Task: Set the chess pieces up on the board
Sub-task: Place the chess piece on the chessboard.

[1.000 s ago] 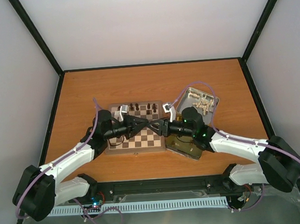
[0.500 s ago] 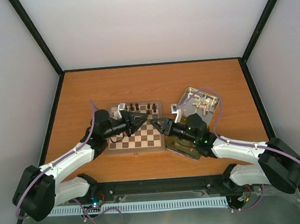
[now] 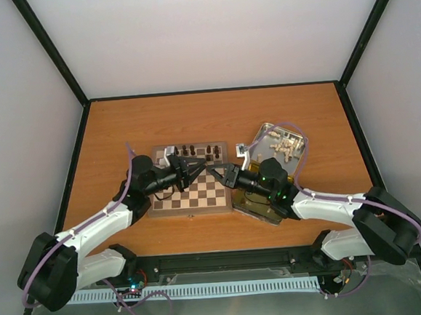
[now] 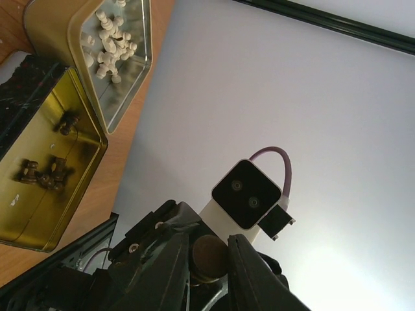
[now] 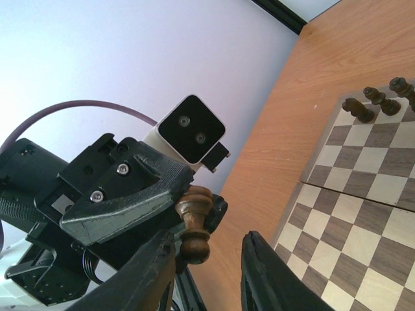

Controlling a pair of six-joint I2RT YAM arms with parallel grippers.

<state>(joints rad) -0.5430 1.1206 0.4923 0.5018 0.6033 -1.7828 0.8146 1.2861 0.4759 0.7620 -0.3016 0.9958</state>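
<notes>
Held piece: a dark brown chess piece (image 5: 194,223) is gripped in the left fingers (image 3: 188,169). Its turned body sticks out past their tips, above the board (image 3: 202,196).
Left fingers: clamped on that piece. The left wrist view shows its round end pinched between the two.
Right fingers (image 3: 219,173): spread apart, tips facing the left fingers' tips. The held piece stands in their gap, close against one finger with a clear space to the other. Whether it touches the near one cannot be told.
Board: directly below both sets of fingers, flat on the worktop (image 3: 192,115).
Dark pieces (image 3: 192,151): a few stand on the board's far row, just beyond the left fingers.
Gold-lined tin (image 4: 39,214): behind the right fingers and largely under the right forearm, with a handful of loose dark pieces (image 4: 42,172) inside.
Silver-lined tin half (image 4: 130,84): just beside the right wrist on its far side, holding a heap of cream pieces (image 4: 107,45).
In the way: the two sets of fingers crowd one spot over the board. The right arm's white camera (image 4: 249,194) sits just behind its fingers.
Change: a second ago the two sets of fingers overlapped above the board's middle. Now they have drawn back so that only the tips meet, with the right wrist nearer its own side. Since half a second ago, little has shifted.
</notes>
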